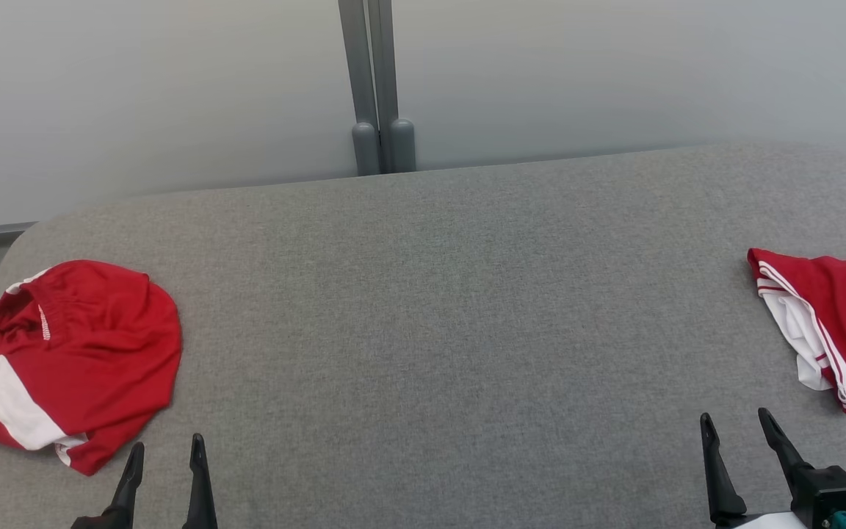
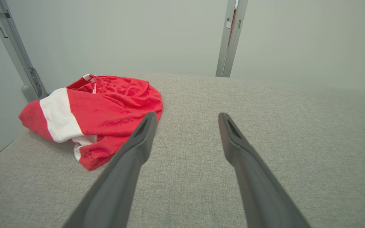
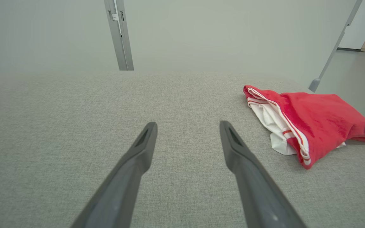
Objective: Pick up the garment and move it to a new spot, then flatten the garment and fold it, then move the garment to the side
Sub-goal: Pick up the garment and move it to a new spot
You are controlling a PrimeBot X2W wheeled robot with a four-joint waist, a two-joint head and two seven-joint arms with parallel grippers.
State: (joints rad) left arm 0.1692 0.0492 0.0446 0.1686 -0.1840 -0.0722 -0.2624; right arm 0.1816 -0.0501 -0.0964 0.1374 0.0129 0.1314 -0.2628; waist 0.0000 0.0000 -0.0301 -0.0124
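Observation:
A crumpled red garment with a white band (image 1: 70, 360) (image 2: 97, 110) lies at the left end of the grey padded table (image 1: 438, 316). A second red garment with white stripes (image 1: 834, 316) (image 3: 312, 123) lies at the right end, partly cut off by the head view's edge. My left gripper (image 1: 166, 444) (image 2: 187, 118) stands open near the front edge, just right of the left garment and apart from it. My right gripper (image 1: 735, 417) (image 3: 188, 126) is open too, in front and to the left of the right garment, holding nothing.
Pale wall panels rise behind the table, joined by a grey metal post (image 1: 379, 88). The table's rounded back corners show at both ends. A broad stretch of bare grey cloth lies between the two garments.

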